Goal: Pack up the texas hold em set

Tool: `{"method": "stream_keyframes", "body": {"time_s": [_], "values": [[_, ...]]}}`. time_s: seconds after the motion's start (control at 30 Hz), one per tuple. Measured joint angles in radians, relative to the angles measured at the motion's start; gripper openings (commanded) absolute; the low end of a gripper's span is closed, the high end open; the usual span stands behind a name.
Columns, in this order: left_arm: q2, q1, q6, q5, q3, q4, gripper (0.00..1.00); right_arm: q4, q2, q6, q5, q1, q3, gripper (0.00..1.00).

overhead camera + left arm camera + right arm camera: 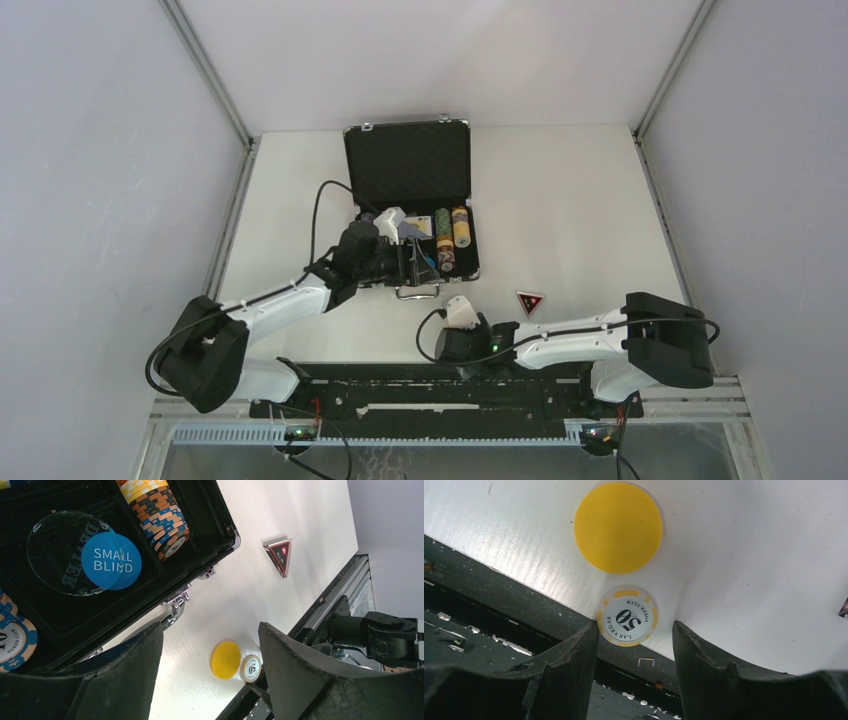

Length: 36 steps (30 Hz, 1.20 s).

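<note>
Between right fingers [566, 665]: 50 chip [628, 616], lying flat.

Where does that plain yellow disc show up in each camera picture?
Top external: not visible; probably hidden under the right arm.
Left wrist: the yellow disc lies low centre, on the white table.
Right wrist: top centre.
Shared landmark: the white 50 chip sits right beside it in both wrist views.
</note>
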Motion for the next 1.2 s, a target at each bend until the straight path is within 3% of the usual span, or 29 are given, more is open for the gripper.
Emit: {"method": "stream_keyframes", "body": {"time_s": [0.37,1.2], "values": [[0.0,0.0,0.0,0.0,0.0,0.0,0.75,-0.002,0.043,-0.039,0.011,0.013,0.031,0.6],[0.0,0.0,0.0,0.015,0.0,0.0,0.75,-0.004,0.057,-0.047,0.028,0.027,0.043,0.35]]}}
